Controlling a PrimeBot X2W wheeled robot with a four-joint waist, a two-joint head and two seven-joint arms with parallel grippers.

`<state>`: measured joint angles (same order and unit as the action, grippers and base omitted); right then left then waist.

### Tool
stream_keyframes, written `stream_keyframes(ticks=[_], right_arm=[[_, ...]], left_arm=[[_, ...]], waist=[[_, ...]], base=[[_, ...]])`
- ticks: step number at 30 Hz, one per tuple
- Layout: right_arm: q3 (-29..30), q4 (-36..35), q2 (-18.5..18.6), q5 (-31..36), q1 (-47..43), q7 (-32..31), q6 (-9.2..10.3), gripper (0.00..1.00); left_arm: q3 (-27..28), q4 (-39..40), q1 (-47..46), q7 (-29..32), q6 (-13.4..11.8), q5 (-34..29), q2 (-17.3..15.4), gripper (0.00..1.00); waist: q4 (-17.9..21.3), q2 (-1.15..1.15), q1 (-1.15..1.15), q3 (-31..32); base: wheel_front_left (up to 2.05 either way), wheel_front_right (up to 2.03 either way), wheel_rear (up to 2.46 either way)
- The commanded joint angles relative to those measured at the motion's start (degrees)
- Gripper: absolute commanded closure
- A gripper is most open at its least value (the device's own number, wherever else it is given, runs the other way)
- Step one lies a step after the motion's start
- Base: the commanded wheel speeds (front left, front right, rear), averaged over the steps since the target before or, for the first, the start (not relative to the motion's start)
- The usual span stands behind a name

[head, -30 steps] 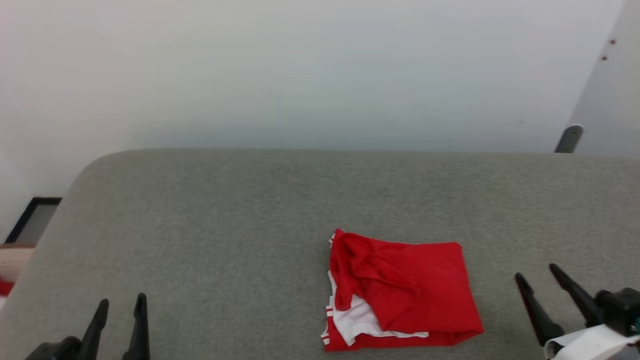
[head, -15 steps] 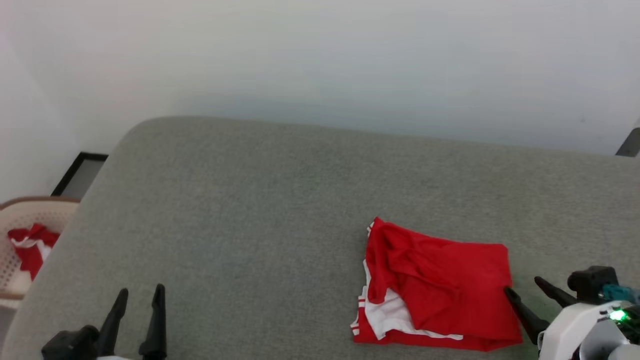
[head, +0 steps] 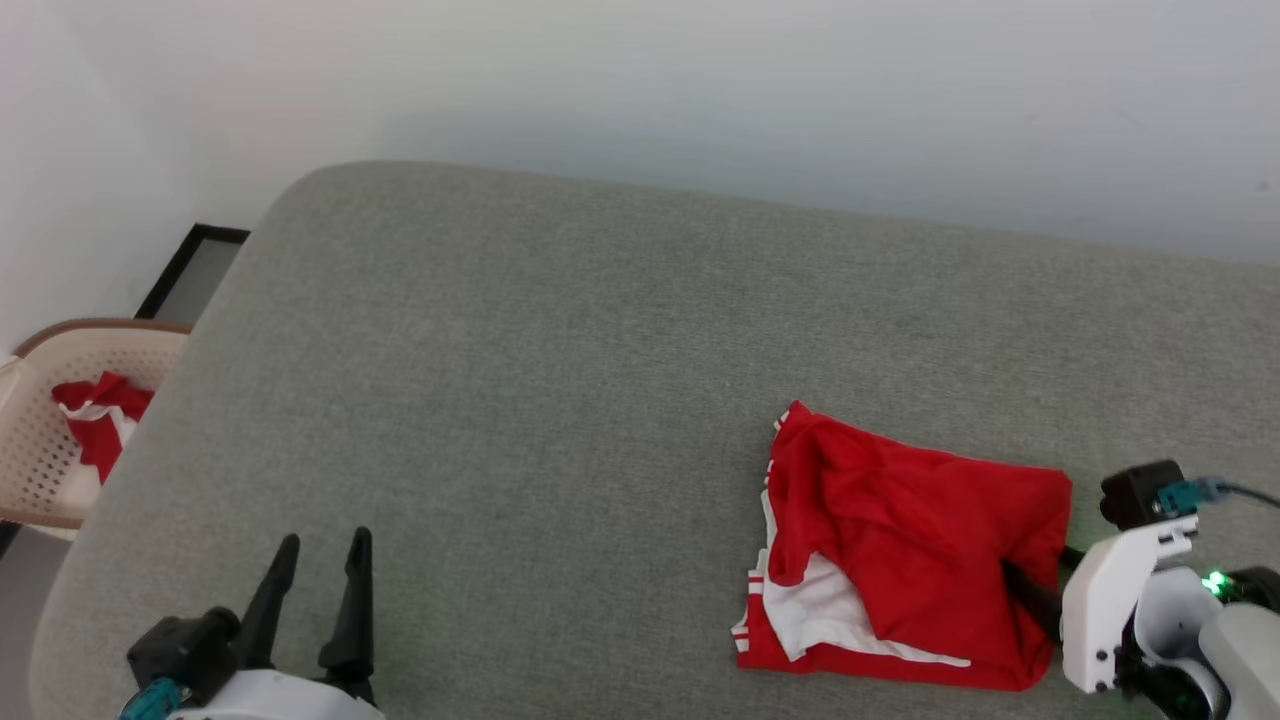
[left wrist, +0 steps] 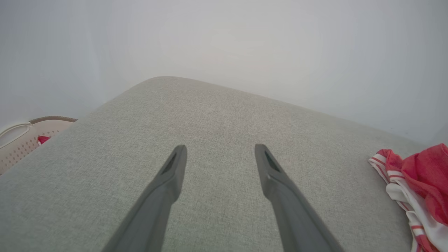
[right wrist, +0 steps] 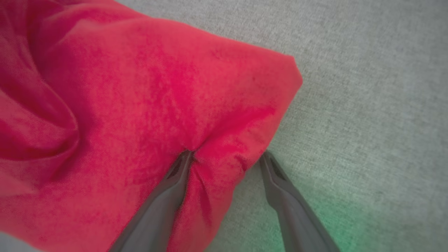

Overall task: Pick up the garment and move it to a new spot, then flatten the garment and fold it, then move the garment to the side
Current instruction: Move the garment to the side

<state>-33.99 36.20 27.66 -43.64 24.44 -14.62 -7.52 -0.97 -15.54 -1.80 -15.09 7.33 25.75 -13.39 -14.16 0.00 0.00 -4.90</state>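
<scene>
The garment (head: 920, 540) lies folded on the grey fabric surface (head: 550, 350), red on top with a white sleeve and striped trim showing at its left side. Its lettering is hidden. My right gripper (head: 1040, 578) is at the garment's right edge. In the right wrist view the gripper (right wrist: 226, 154) is open: one finger presses on the red cloth (right wrist: 140, 87), the other rests on the grey surface just beside the edge. My left gripper (head: 326, 538) stands open at the lower left, far from the garment, with nothing between its fingers (left wrist: 220, 148). The garment's striped edge (left wrist: 423, 175) shows at the right of the left wrist view.
A beige perforated basket (head: 40, 450) stands off the surface's left end, holding a small red-and-white cloth bundle (head: 100, 420). A pale wall runs behind the surface. A dark-framed panel (head: 195, 275) sits on the floor by the far left corner.
The head camera has swung, shifting the whole picture. My right gripper has come in from the right onto the garment's right edge. The left gripper keeps its open pose.
</scene>
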Motion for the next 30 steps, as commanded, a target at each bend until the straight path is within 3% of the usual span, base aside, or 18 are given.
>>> stream_keyframes(ticks=[1, 2, 3, 14, 30], right_arm=[[-1.97, 1.29, -1.43, -0.4, -1.11, -1.73, 0.07, 0.0], [-2.59, 1.61, -1.65, -1.05, -0.86, -2.64, 0.06, 0.16], [-3.22, 1.62, -1.83, -1.48, -0.52, -3.4, 0.01, 1.0], [-7.28, -1.81, 3.65, -3.89, 4.49, -4.79, 0.08, 1.0], [-9.35, -9.08, 13.69, -0.89, 16.03, -4.4, 0.08, 1.0]], left_arm=[[-0.05, -0.03, -0.64, -0.01, 0.19, 0.35, 0.04, 0.0], [-0.18, -0.2, -0.79, -0.02, 0.19, 0.41, 0.07, 0.0], [-0.29, -0.39, -0.88, -0.01, 0.19, 0.45, 0.1, 0.0], [-0.34, -0.61, -1.06, -0.02, 0.19, 0.55, -0.27, 0.0], [-2.67, 1.0, -4.69, -0.01, 0.18, -0.33, -1.78, 0.0]], waist=[[-0.73, 0.0, 0.0, -0.72], [-0.85, 0.0, 0.0, -0.8], [-0.95, 0.0, 0.0, -0.87], [0.1, 0.0, 0.0, -0.59], [9.63, 0.0, 0.0, -2.85]], base=[[0.0, 0.0, 0.0], [0.0, 0.0, 0.0], [0.0, 0.0, 0.0], [0.0, 0.0, 0.0], [0.0, 0.0, 0.0]])
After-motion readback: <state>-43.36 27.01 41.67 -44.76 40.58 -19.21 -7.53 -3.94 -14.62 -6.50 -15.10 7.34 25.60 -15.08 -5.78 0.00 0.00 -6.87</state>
